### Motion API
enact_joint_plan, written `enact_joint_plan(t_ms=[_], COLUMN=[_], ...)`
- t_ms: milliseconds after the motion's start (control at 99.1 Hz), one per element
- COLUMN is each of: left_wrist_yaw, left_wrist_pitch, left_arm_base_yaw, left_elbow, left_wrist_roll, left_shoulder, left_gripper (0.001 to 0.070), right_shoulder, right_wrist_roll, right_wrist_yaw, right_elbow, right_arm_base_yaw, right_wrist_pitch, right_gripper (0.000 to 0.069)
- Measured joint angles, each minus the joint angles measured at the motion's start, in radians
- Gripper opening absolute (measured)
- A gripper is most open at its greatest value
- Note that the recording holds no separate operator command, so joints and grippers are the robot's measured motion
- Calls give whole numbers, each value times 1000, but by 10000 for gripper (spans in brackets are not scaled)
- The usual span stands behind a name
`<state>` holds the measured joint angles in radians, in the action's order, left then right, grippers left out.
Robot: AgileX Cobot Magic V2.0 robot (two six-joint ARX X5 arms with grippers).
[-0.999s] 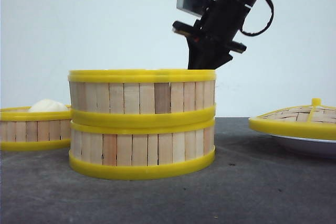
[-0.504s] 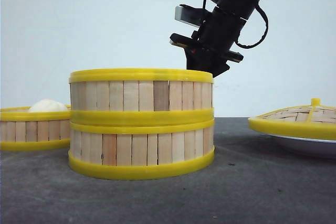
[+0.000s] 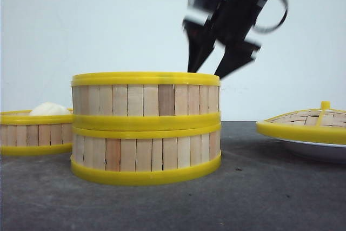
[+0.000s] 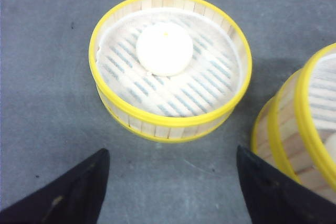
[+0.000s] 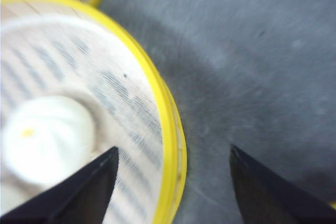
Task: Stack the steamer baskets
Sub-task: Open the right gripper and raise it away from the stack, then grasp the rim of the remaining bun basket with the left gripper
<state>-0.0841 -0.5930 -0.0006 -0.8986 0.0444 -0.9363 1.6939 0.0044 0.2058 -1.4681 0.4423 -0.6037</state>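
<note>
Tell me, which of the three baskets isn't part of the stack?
The steamer basket at far left, standing alone on the table with a white bun inside. The other two sit one atop the other.

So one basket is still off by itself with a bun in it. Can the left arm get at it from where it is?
Probably yes. The left gripper hangs open just short of the lone steamer basket, with only bare table between them.

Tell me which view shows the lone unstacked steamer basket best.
The left wrist view: the single basket appears whole, its bun inside. The front view shows only part of its side at the left edge; the right wrist view shows perhaps a rim sliver.
</note>
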Motion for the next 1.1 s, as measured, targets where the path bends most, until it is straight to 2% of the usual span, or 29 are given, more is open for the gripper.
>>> enact_joint_plan(t_ms=[121, 262, 343, 484, 807, 877, 1019, 1099], left_wrist_yaw=[0, 0, 1, 1, 1, 1, 1, 2], left_wrist_pitch=[63, 129, 170, 185, 185, 183, 185, 187], left_arm_base_yaw=[34, 80, 110, 140, 154, 154, 154, 154], left_elbow=[0, -15, -48, -115, -291, -320, -352, -353], left_wrist_roll=[0, 4, 12, 23, 24, 24, 26, 26], left_shoulder=[-93, -227, -315, -454, -749, -791, -843, -851], left_gripper=[468, 468, 467, 466, 462, 416, 201, 115], right_shoulder=[-136, -268, -336, -465, -683, -726, -804, -845], right_wrist_roll=[-6, -8, -9, -9, 0, 5, 24, 37], right_wrist_yaw=[-9, -111, -131, -132, -135, -136, -158, -158], right_elbow=[-1, 0, 22, 123, 388, 403, 410, 410], right_arm_base_yaw=[-22, -52, -73, -127, -218, -221, -222, -222], right_wrist_pitch=[-65, -174, -184, -197, -284, -302, -358, -384], right_gripper=[414, 414, 414, 414, 414, 414, 414, 414])
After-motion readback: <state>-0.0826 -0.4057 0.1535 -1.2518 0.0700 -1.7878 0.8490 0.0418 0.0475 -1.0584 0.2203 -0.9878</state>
